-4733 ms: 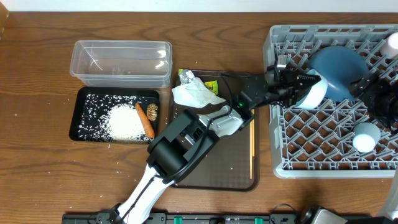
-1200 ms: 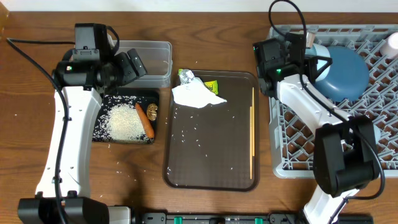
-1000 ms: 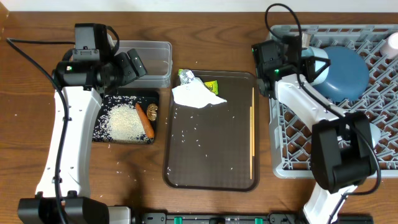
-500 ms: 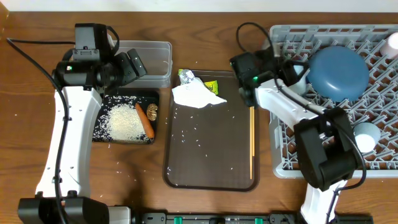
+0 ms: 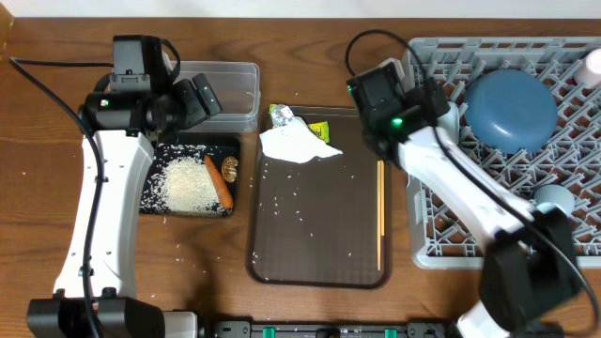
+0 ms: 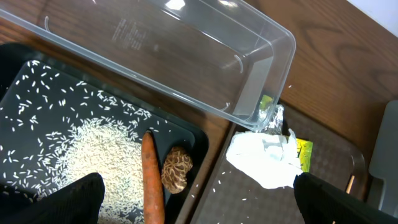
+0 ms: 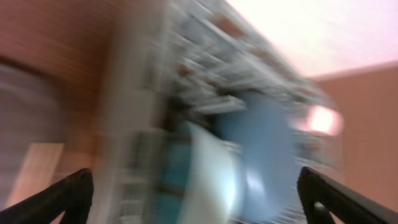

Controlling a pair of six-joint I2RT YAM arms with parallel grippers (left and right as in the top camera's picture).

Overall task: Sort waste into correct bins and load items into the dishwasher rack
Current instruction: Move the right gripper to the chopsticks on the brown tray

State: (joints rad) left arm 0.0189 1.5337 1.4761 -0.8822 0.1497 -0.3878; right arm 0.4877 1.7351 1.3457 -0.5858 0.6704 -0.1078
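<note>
The dishwasher rack (image 5: 441, 246) fills the table's 3 o'clock side, with the big dark blue plate-bowl (image 5: 512, 108) lying in its 12 o'clock part. The dark brown serving tray (image 5: 310, 225) sits at centre. At its 10 o'clock stands the clear tub (image 5: 230, 89), empty. At its 9 o'clock the black tray (image 5: 188, 214) holds rice (image 5: 183, 183), the carrot (image 5: 219, 183) and the brown lump (image 5: 231, 168).

The crumpled white napkin (image 5: 296, 144) lies in the serving tray's 11 o'clock corner. It is light and soft and should crush under the fingers, so a pinch on a raised fold at its middle looks best. The chopsticks (image 5: 380, 211) lie flat along the 3 o'clock edge. They are stiff, thin and probably slick, so grip across their middle or they may tip or roll. The yellow-green wrapper (image 5: 321, 129) touches the napkin's 1 o'clock side and the foil ball (image 5: 281, 115) sits just beside it at 11 o'clock, so either could lift with it.

The left gripper (image 6: 199, 204) hangs spread wide and empty over the black tray. The right gripper (image 7: 199, 202) faces the rack. Its view is badly blurred, but the fingers look wide apart with nothing between.
</note>
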